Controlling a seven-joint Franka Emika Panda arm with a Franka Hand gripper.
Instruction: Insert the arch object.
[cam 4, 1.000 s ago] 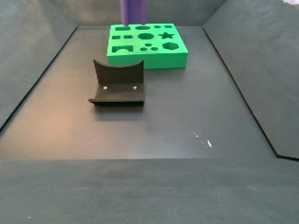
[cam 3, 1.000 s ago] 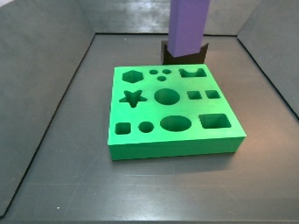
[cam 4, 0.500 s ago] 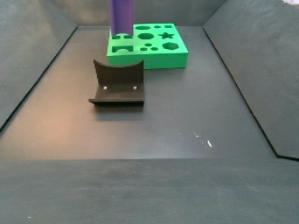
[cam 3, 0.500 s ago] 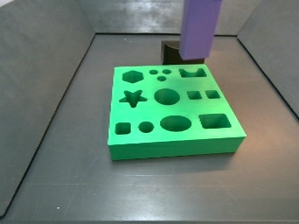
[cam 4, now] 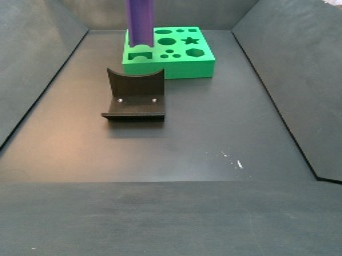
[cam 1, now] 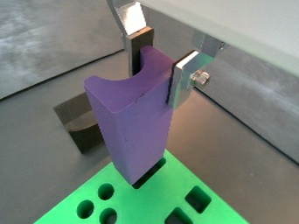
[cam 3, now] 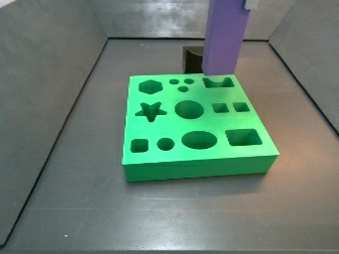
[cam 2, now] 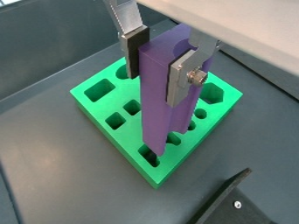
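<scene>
My gripper [cam 1: 163,66] is shut on the top of a tall purple piece [cam 1: 135,114] with a semicircular scoop down one side, arch-shaped in section. It also shows in a wrist view [cam 2: 163,96] and in both side views [cam 3: 228,35] [cam 4: 139,25]. It hangs upright, its lower end at the arch-shaped hole [cam 3: 219,82] near an edge of the green board [cam 3: 166,127]. I cannot tell whether the end is inside the hole. No small dark arch block shows. The gripper itself just shows at the top edge of one side view and is out of the other.
The green board [cam 4: 194,68] with several shaped holes lies on the dark floor between grey walls. The dark fixture [cam 4: 134,95] stands apart from it; it also shows behind the board [cam 3: 193,55] and in both wrist views [cam 1: 79,122] [cam 2: 228,197].
The purple piece has moved sideways above the board and come down toward the arch-shaped hole. The grip has stayed shut on it.
</scene>
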